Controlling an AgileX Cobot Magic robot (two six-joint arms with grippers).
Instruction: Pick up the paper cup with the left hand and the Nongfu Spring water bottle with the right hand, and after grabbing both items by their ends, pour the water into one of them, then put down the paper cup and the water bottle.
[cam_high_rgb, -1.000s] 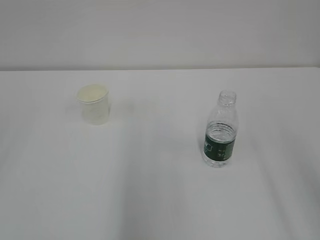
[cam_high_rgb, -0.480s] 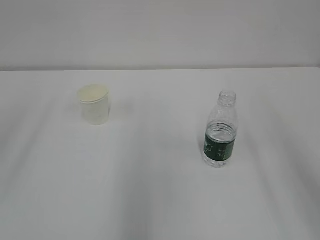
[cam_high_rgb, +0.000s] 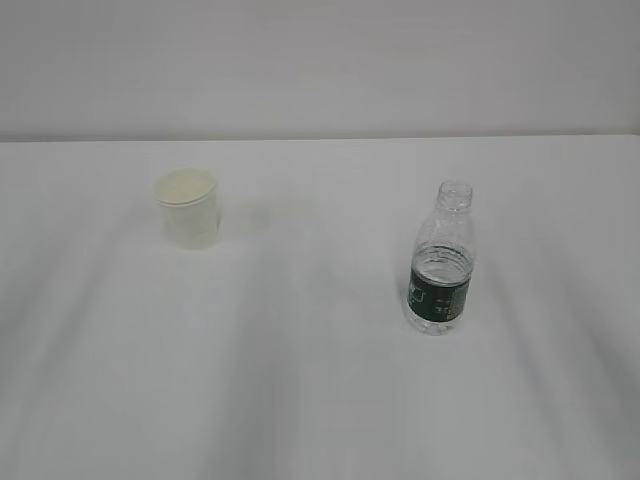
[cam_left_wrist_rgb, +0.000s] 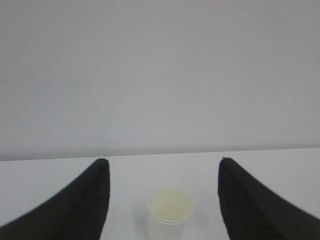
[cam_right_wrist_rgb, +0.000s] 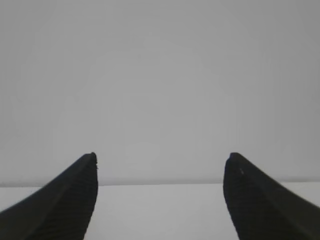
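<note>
I see the paper cup (cam_high_rgb: 187, 208) upright on the white table (cam_high_rgb: 320, 400), left side, well apart from the Nongfu Spring water bottle (cam_high_rgb: 441, 262), which stands upright and capless on the right. Neither arm shows in the exterior view. On my left wrist view the left hand (cam_left_wrist_rgb: 164, 172) has its jaws spread wide, holding nothing, cup (cam_left_wrist_rgb: 170, 212) framed between them further out. The right hand (cam_right_wrist_rgb: 160, 165) is spread wide too, empty, bottle not in its view.
</note>
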